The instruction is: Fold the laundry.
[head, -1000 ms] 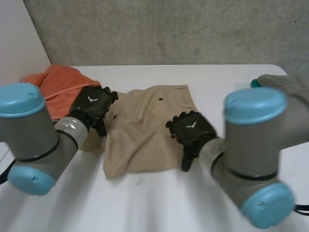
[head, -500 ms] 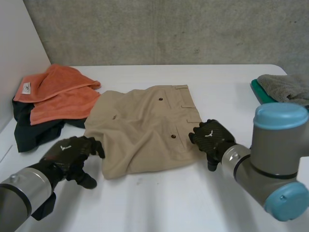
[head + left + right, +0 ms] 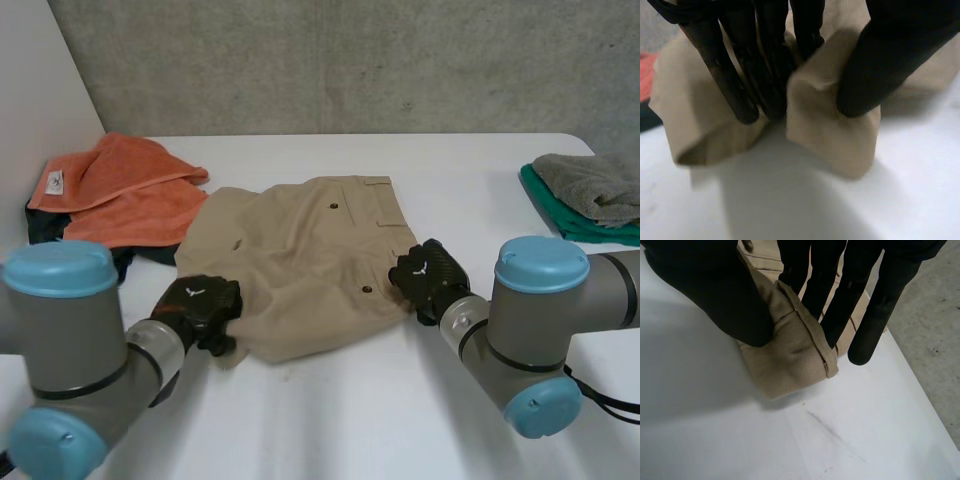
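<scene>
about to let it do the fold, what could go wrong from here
1. The left hand pinches a bunched wad of the shorts, so lifting may fold in a crease.
2. The right hand holds only a small hem corner, which might slip out.
3. The towel lies close beside the shorts; a fold away from the robot could drag onto it.

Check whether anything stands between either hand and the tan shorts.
Nothing visible does. The left hand pinches the tan shorts at their near left corner, and the right hand pinches their near right edge. The orange towel lies at the shorts' far left side, away from both hands.
</scene>
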You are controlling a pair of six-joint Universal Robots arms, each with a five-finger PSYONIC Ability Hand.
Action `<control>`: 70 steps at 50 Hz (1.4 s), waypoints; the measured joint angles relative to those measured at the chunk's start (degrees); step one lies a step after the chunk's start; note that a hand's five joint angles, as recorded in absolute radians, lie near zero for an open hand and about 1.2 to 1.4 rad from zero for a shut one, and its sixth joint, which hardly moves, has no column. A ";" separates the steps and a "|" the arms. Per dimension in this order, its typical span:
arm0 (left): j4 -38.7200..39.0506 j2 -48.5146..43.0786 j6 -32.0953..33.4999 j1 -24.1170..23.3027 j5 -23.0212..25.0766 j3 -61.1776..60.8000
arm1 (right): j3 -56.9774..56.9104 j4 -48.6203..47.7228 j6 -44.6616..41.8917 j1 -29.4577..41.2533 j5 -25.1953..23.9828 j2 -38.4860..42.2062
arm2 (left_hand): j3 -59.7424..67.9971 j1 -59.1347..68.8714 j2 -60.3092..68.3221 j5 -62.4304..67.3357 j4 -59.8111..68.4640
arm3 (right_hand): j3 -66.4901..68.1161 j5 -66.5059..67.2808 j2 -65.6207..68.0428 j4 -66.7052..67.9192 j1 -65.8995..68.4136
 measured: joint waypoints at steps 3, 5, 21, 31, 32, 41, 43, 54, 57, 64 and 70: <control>2.47 -1.35 3.09 -0.88 -2.68 1.61 | -0.46 0.31 0.21 0.00 0.22 -0.56 | 3.26 0.41 3.28 1.98 3.84 | 0.02 0.06 0.00 0.16 0.53; 3.54 -0.94 5.36 -1.17 -4.30 2.57 | -0.80 0.99 0.46 -0.01 0.29 -1.72 | 3.34 0.41 3.29 1.98 3.86 | 0.02 0.06 0.00 0.17 0.53; -2.60 33.83 12.27 -0.07 -2.38 22.22 | -25.74 19.87 7.47 -3.32 -1.62 -27.82 | 3.37 0.41 3.30 1.98 3.90 | 0.20 0.45 0.00 0.22 0.95; -9.75 28.75 11.99 3.94 -1.18 45.85 | -44.88 21.28 14.32 -6.48 -5.30 -26.01 | 3.47 0.41 3.37 1.98 4.11 | 0.20 0.92 -0.01 0.22 0.95; -10.00 26.80 12.00 4.09 -0.89 47.65 | -45.72 21.14 14.56 -6.28 -5.22 -24.93 | 3.47 0.41 3.38 1.98 4.11 | 0.20 0.92 -0.01 0.22 0.95; -9.28 7.28 12.22 4.14 0.93 54.31 | -44.94 16.80 15.32 -4.60 -1.23 -13.06 | 3.47 0.41 3.38 1.98 4.12 | 0.20 1.14 0.00 0.24 0.95; -8.14 2.73 12.31 4.25 0.91 54.70 | -43.23 14.80 15.45 -4.46 0.19 -9.89 | 3.47 0.41 3.38 1.98 4.12 | 0.20 1.14 0.00 0.25 0.95; 1.56 -24.36 14.64 5.72 -1.59 64.65 | -42.47 0.72 15.91 -2.18 9.13 10.12 | -20.58 -27.62 -20.94 -21.98 -20.37 | -33.08 -31.48 -34.08 -31.80 -30.03; 0.35 -27.52 14.71 5.70 -2.75 67.66 | -45.72 -0.35 15.70 -1.73 11.83 13.90 | -43.55 -52.01 -45.05 -44.51 -44.05 | -52.37 -51.92 -52.82 -52.61 -48.71; -5.49 -22.32 14.31 4.62 -7.17 63.95 | -46.86 2.69 15.44 -2.60 12.63 11.09 | -52.52 -55.85 -53.39 -51.40 -53.12 | -55.63 -54.09 -55.30 -56.04 -49.82; -7.65 -7.60 14.46 2.30 -9.37 45.89 | -36.15 11.02 11.78 -5.06 3.66 0.11 | -52.53 -55.85 -53.48 -51.40 -53.12 | -55.63 -54.09 -55.30 -56.04 -49.82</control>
